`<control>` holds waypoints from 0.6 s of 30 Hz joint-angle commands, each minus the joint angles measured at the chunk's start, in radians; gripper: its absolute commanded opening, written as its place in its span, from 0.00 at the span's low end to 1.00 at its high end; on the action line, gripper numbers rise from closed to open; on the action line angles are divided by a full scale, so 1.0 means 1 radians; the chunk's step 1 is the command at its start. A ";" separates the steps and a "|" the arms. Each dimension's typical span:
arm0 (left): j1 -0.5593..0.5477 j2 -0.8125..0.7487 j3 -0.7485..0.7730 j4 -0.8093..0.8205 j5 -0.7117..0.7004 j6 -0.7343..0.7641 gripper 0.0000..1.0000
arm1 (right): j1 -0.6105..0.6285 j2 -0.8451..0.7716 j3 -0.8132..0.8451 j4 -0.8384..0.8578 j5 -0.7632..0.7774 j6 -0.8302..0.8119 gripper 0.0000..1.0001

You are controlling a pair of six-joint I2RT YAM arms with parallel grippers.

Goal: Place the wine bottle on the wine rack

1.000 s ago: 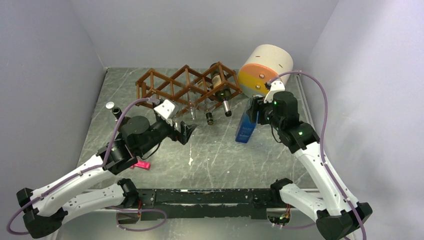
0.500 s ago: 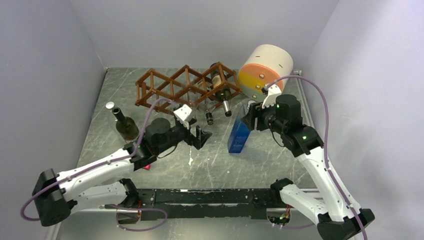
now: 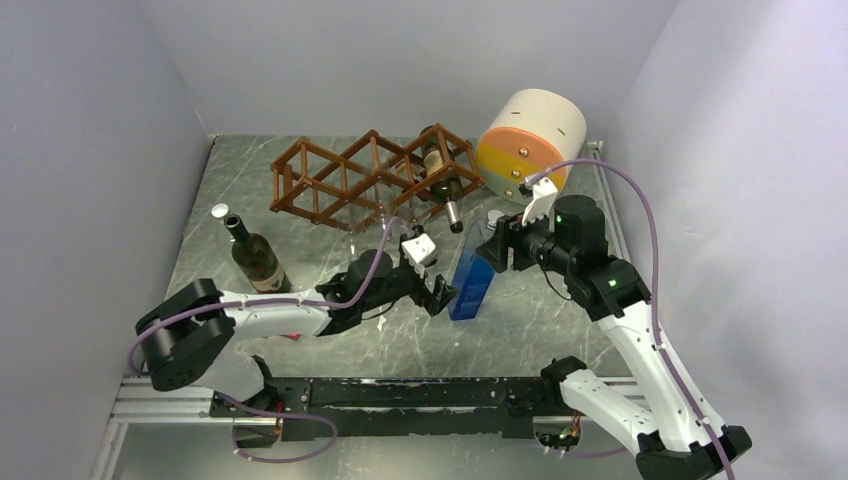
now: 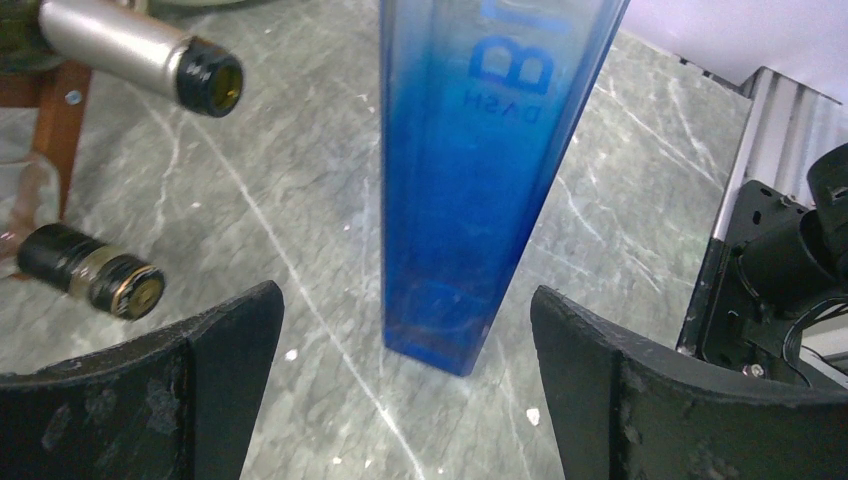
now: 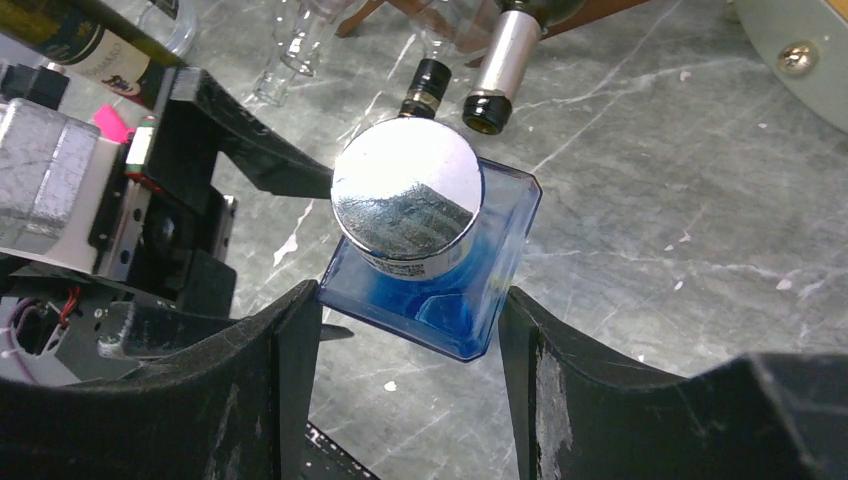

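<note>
Blue bottle (image 3: pixel 471 283) between my two hands, one wine rack (image 3: pixel 343 166) beyond.
My right hand (image 3: pixel 497 244) grips its top; my left hand (image 3: pixel 443 293), spread wide, has slid up to its base.

The blue bottle (image 4: pixel 480 170) looks like glossy translucent glass under a mirror-bright metal cap (image 5: pixel 408 205), the table (image 4: pixel 250 260) smooth veined grey stone, the wine rack (image 3: pixel 330 178) satin reddish-brown wood, and the fingers (image 4: pixel 200 400) of the left gripper (image 4: pixel 405 300) matt, scuffed black plastic.

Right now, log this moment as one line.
right claw: gripping blue bottle | left claw: open, either side of its base, not touching | wine rack: blue bottle not in it
</note>
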 commanded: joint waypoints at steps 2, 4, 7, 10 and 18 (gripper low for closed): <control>-0.016 0.070 0.054 0.198 0.050 -0.009 0.98 | 0.004 -0.036 0.025 0.138 -0.095 0.009 0.31; -0.017 0.097 0.069 0.207 0.066 -0.011 0.98 | 0.003 -0.041 0.023 0.148 -0.114 0.007 0.31; -0.021 0.123 0.069 0.240 0.107 -0.019 0.98 | 0.004 -0.042 0.022 0.154 -0.131 0.008 0.31; -0.023 0.145 0.054 0.281 0.135 -0.025 0.98 | 0.004 -0.044 0.018 0.162 -0.147 0.014 0.30; -0.025 0.188 0.057 0.310 0.164 -0.011 0.91 | 0.003 -0.050 0.020 0.182 -0.182 0.035 0.29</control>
